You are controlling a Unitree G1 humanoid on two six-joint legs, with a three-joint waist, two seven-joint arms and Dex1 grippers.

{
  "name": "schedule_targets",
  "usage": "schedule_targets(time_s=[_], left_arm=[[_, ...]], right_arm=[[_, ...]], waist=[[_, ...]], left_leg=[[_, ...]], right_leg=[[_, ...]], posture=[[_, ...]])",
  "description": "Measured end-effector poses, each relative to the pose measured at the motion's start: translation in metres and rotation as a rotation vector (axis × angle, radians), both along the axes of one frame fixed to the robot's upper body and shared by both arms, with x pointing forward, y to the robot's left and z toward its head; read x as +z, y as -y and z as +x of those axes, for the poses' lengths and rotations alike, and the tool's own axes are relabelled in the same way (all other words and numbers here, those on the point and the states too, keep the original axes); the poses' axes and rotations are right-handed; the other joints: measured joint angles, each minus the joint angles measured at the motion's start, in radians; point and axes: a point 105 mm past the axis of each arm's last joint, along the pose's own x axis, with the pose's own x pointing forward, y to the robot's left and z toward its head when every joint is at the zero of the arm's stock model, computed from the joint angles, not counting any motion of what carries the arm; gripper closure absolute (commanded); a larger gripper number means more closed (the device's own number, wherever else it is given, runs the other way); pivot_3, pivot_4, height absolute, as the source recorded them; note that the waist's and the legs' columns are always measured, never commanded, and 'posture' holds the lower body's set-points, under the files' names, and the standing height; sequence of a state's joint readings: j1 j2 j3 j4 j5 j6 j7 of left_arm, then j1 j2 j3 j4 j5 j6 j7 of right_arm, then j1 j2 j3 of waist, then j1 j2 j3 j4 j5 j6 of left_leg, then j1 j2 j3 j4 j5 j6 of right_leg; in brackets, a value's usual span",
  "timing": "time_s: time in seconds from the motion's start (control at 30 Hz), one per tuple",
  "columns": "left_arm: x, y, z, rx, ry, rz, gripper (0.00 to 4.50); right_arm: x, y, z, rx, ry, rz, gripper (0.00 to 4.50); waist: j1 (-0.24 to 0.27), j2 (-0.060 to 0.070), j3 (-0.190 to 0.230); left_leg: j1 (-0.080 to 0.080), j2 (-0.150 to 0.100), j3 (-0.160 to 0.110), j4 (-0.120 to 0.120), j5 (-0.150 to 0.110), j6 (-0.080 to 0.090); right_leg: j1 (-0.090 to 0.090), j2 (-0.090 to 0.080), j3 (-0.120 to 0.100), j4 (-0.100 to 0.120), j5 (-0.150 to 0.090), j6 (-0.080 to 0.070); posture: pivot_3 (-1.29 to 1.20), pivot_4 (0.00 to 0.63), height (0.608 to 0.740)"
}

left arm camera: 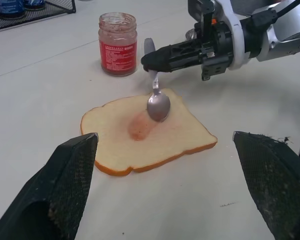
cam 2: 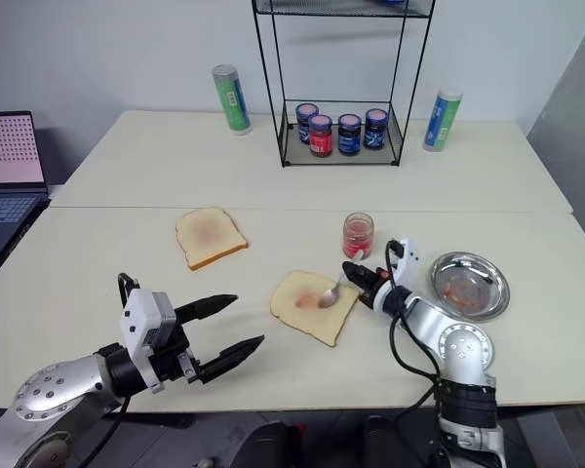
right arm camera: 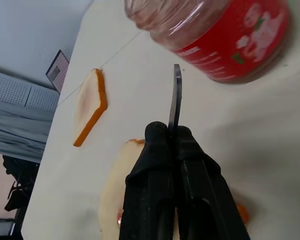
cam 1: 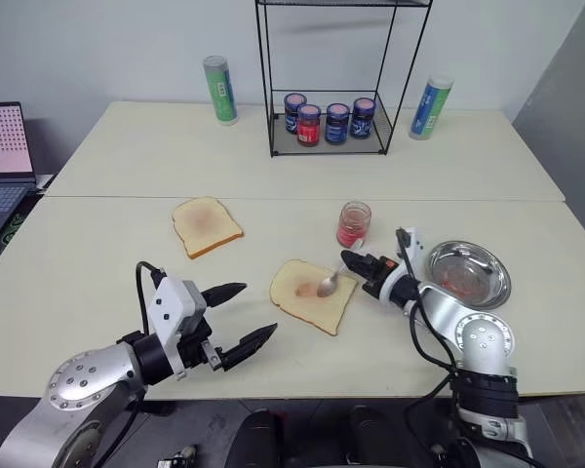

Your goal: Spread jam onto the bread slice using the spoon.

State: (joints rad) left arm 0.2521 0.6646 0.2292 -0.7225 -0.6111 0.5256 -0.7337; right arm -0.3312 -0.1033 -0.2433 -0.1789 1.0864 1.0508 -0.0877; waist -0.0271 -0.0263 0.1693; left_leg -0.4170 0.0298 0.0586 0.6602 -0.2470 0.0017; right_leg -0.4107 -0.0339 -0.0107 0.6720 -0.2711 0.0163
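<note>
Spoon (left arm camera: 158, 102) in right hand (left arm camera: 152, 59), bowl on bread slice (left arm camera: 145, 132)

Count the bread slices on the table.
2: the bread slice lies under the spoon, near the jam; a toasted slice lies farther back to its left.

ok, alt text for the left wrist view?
The right gripper holds a spoon bowl-down on a bread slice beside a reddish jam smear. A jam jar stands behind.
</note>
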Motion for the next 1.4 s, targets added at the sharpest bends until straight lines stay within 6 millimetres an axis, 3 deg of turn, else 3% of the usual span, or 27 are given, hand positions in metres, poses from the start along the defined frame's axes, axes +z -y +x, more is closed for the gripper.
schedule_targets(time_s=[0.13, 0.33, 0.43, 0.53, 0.7, 0.93, 1.13, 1.27, 1.37, 1.4], left_arm=[[-0.001, -0.002, 0.002, 0.006, 0.0, -0.002, 0.0], [-0.001, -0.001, 0.002, -0.001, 0.002, -0.004, 0.0], [-0.003, -0.001, 0.001, 0.003, -0.005, -0.004, 0.0], [-0.005, -0.002, 0.0, 0.006, -0.014, -0.002, 0.0], [-0.005, -0.002, 0.0, 0.009, -0.016, -0.001, 0.0], [-0.001, -0.003, 0.003, 0.009, 0.015, 0.013, 0.0], [0.0, 0.001, 0.007, -0.02, 0.026, 0.013, 0.0], [0.003, 0.002, 0.014, -0.053, 0.049, 0.031, 0.0], [0.016, 0.012, 0.021, -0.129, 0.075, 0.038, 0.0], [0.026, 0.021, 0.024, -0.207, 0.081, 0.062, 0.0]], right_arm=[[0.008, 0.002, -0.002, 0.013, -0.002, 0.069, 4.45], [0.031, -0.038, 0.0, 0.102, 0.034, 0.171, 4.45], [0.017, -0.058, 0.001, 0.132, -0.01, 0.163, 4.45], [-0.003, -0.062, 0.005, 0.119, -0.055, 0.122, 4.45], [-0.01, -0.052, 0.01, 0.118, -0.03, 0.091, 4.45], [-0.01, -0.009, 0.002, 0.094, -0.001, 0.041, 4.45], [-0.003, -0.006, -0.009, 0.128, 0.003, 0.046, 4.45], [0.012, -0.002, -0.011, 0.115, 0.028, 0.102, 4.45], [0.039, 0.009, -0.013, 0.082, 0.105, 0.16, 4.45], [0.052, 0.022, -0.014, 0.044, 0.146, 0.156, 4.45]], waist=[[-0.002, 0.0, 0.0], [-0.005, 0.0, 0.0], [-0.005, 0.0, 0.0], [-0.001, 0.0, 0.0], [-0.001, 0.0, 0.0], [0.001, 0.0, 0.0], [0.0, 0.0, 0.0], [0.001, 0.0, 0.001], [0.005, -0.001, 0.001], [0.01, -0.002, 0.002]], left_leg=[[0.0, 0.001, 0.0, 0.0, 0.0, 0.0], [0.0, 0.003, -0.001, -0.001, 0.0, 0.0], [0.0, 0.002, 0.0, 0.0, 0.0, 0.0], [0.0, 0.001, 0.0, 0.0, 0.0, 0.0], [0.0, 0.001, 0.0, 0.0, 0.0, 0.0], [0.0, 0.0, 0.0, 0.0, 0.0, 0.0], [0.0, 0.001, 0.0, 0.0, 0.0, 0.0], [0.0, 0.0, 0.0, 0.0, 0.0, 0.0], [0.0, 0.0, 0.0, 0.0, 0.0, 0.0], [-0.002, 0.0, -0.001, 0.001, 0.0, 0.0]], right_leg=[[0.0, 0.001, 0.0, 0.0, 0.0, 0.0], [-0.001, 0.003, 0.0, 0.0, 0.0, 0.0], [-0.001, 0.003, 0.0, 0.0, 0.0, -0.001], [0.0, 0.001, 0.0, 0.0, 0.0, -0.001], [0.0, 0.001, 0.0, 0.0, 0.0, -0.001], [0.0, 0.0, 0.0, 0.0, 0.0, -0.001], [0.0, 0.001, 0.0, 0.0, 0.0, 0.0], [0.0, 0.001, 0.0, 0.0, 0.0, 0.0], [0.0, 0.001, 0.0, 0.0, -0.001, 0.001], [0.0, 0.001, -0.001, 0.0, -0.001, 0.002]], posture=[[0.0, 0.15, 0.74], [0.0, 0.15, 0.74], [0.0, 0.15, 0.74], [0.0, 0.15, 0.74], [0.0, 0.15, 0.74], [0.0, 0.15, 0.74], [0.0, 0.15, 0.74], [0.0, 0.15, 0.74], [0.0, 0.15, 0.74], [0.0, 0.15, 0.74]])
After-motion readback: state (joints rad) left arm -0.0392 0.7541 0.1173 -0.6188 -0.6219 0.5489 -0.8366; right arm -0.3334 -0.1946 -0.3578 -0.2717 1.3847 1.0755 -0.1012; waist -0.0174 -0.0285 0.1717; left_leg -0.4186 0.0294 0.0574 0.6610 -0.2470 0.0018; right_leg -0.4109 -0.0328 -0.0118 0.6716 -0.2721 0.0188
